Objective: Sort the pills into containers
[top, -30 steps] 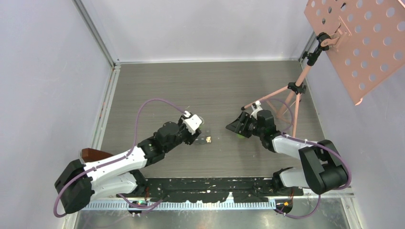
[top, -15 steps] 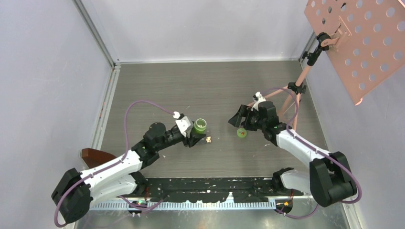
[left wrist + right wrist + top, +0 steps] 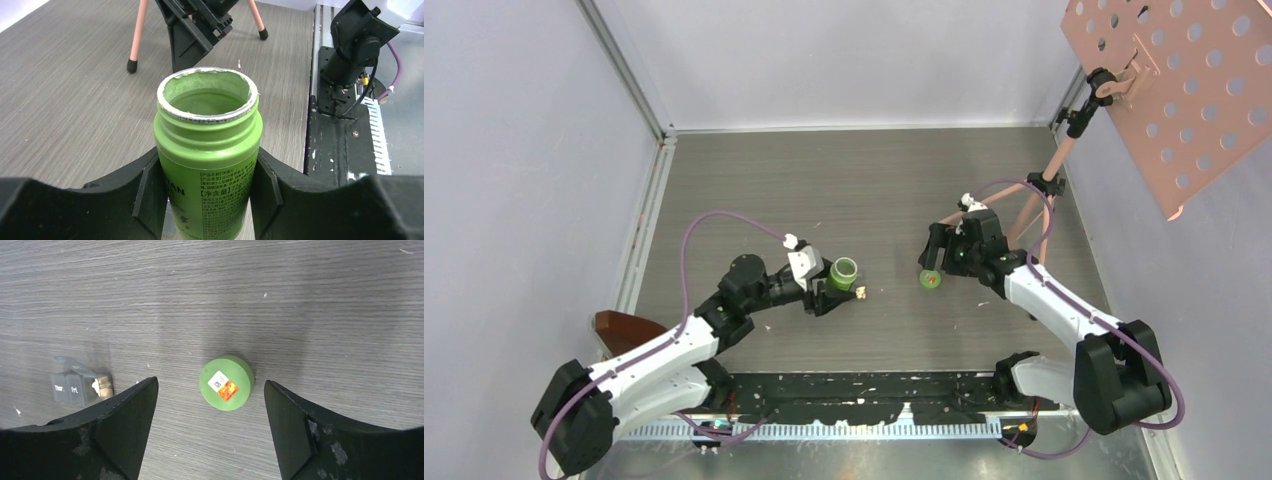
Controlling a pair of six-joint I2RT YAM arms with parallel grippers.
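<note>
Two jaws of the left gripper (image 3: 207, 192) clamp the open green bottle (image 3: 208, 150) around its labelled waist; the smooth, rigid plastic looks light and slippery. Its green cap (image 3: 226, 382) lies flat on the table (image 3: 325, 300) between the spread, empty fingers of the right gripper (image 3: 210, 427), best pinched by its rim.

Grey wood-grain table (image 3: 844, 180), pink perforated board (image 3: 1189, 90) at two o'clock on a pink tripod stand (image 3: 1039, 200), brown block (image 3: 616, 323) at eight o'clock.
</note>
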